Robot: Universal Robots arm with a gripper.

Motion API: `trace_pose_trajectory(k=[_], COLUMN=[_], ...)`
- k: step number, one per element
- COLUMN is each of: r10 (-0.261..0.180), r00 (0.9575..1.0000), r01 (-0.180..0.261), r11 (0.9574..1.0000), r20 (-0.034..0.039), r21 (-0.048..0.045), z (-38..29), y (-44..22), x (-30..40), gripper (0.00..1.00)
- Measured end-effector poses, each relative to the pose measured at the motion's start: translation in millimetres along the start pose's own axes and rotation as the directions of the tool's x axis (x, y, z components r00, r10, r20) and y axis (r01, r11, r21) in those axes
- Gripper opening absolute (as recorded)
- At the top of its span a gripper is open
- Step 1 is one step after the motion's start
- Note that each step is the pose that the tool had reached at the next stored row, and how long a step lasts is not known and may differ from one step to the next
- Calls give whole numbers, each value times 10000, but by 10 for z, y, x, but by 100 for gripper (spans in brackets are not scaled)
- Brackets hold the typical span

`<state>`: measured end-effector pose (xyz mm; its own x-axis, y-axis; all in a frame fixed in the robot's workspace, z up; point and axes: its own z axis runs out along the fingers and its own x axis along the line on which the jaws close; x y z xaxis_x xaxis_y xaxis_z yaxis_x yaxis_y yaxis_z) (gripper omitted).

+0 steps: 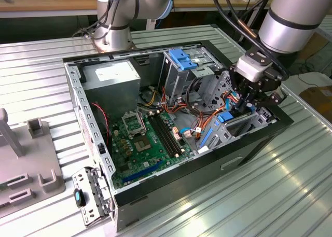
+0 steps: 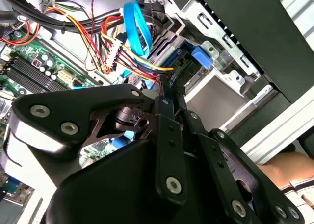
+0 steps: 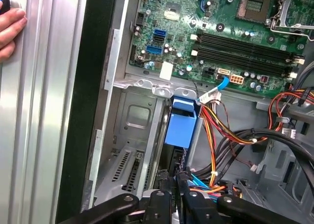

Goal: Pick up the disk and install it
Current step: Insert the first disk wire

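The disk (image 1: 228, 119), dark with bright blue rails (image 3: 180, 123), stands on edge, slotted down into the bay at the case's front corner beside the motherboard.

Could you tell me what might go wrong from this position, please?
1. The gripper is down inside the computer case among loose orange and blue cables; it could snag or tug them.
2. The disk sits on edge in a narrow metal bay, so it might jam.
3. A hand rests beside the case, near the arm.
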<state>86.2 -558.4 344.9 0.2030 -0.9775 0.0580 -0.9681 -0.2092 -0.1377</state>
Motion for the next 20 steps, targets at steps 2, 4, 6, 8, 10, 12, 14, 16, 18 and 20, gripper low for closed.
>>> trace_pose_trajectory(k=[2, 4, 6, 8, 10, 12, 14, 16, 18, 20], r10=[219, 512, 684, 815, 817, 846, 962, 1057, 1096, 1183], r00=[9997, 9986, 9975, 9965, 9965, 9962, 9952, 9942, 9938, 9927], r01=[-219, -513, -685, -816, -818, -848, -964, -1058, -1098, -1185], r11=[9998, 9987, 9976, 9966, 9966, 9964, 9953, 9944, 9939, 9929], r20=[-114, -167, -192, -180, -181, -182, -193, -201, -204, -212], r21=[-29, -47, -56, -58, -58, -60, -63, -67, -68, -61], z=[0, -1, -2, -4, -5, -6, -9, -41, -48, -36], y=[-3, -5, -8, -9, -10, -10, -11, -15, -16, -16], x=[0, -6, -22, -29, -30, -30, -32, -30, -30, -31], gripper=[16, 16, 16, 16, 16, 16, 16, 16, 16, 16])
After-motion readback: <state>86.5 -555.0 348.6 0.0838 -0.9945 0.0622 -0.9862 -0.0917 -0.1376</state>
